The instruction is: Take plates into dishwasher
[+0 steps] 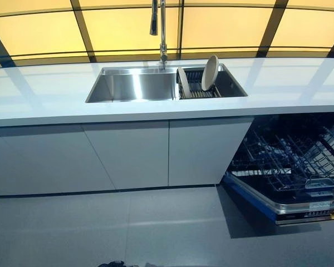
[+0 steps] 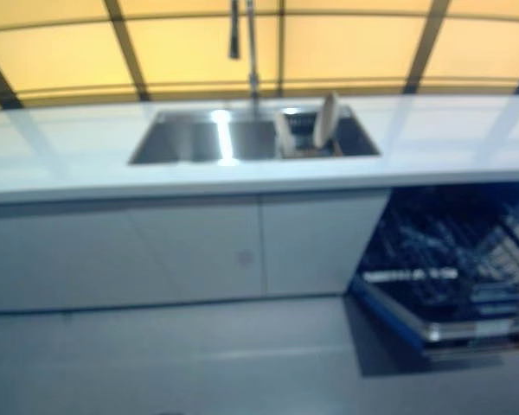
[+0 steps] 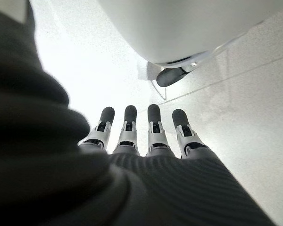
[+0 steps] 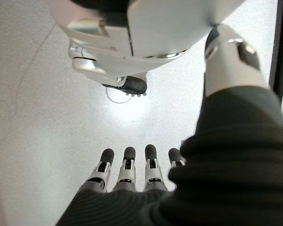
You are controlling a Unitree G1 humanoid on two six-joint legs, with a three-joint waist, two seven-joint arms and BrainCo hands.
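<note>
Two cream plates stand on edge in a dark rack in the right half of the steel sink (image 1: 134, 84): a round one (image 1: 210, 72) leaning upright and a second one (image 1: 183, 82) to its left. Below the counter on the right, the dishwasher (image 1: 292, 167) is open with its wire rack pulled out. Neither hand shows in the eye views. My left hand (image 3: 141, 136) hangs over the floor with straight fingers and holds nothing. The right hand (image 4: 132, 172) likewise points down at the floor, fingers straight and empty.
A tall faucet (image 1: 161, 33) rises behind the sink. The white counter (image 1: 44, 94) runs the full width, with closed white cabinet doors (image 1: 128, 156) beneath. The dishwasher's lowered door (image 1: 267, 203) juts out over the grey floor at the right.
</note>
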